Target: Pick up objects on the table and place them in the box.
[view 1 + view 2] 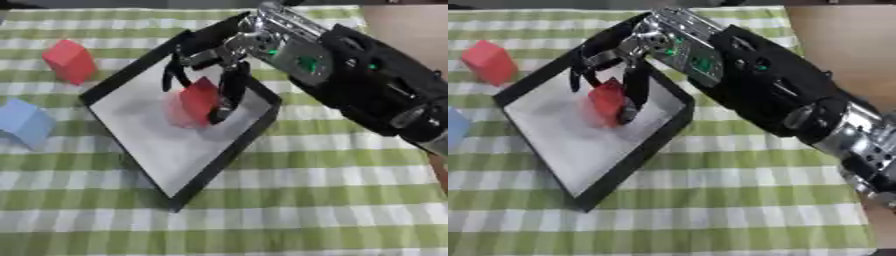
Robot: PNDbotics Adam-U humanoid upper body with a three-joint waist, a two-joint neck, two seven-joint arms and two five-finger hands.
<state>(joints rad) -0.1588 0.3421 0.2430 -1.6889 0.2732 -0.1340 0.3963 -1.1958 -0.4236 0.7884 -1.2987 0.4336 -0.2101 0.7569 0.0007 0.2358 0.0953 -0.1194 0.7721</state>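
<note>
Lying at the far left of the frame on the green and white checked cloth (289, 200) – a pale blue block (24, 121), cut partly by the edge in the right eye view. Just above it, in the upper left – a red block (69, 60), standing on the cloth, apart from the blue one and apart from the box. Near the middle, a bit left – a flat box (157, 142) with black walls and a pale grey floor, turned so one corner points down toward the bottom of the frame. Inside the box, near its upper right wall – a second red block (199, 99), tipped up on end. Cannot tell if it touches the floor of the box or hangs just over it.

Reaching in from the upper right – the right hand (229, 65), black and silver with small green lights on the wrist. Curled down over the second red block – dark fingers on both sides of it, one on the left, a longer one (634, 90) pressed along the right side, pinching it. Filling the right side of the frame – the thick black arm (772, 95), slanting down to the lower right edge. No sign of the left hand in either view.
</note>
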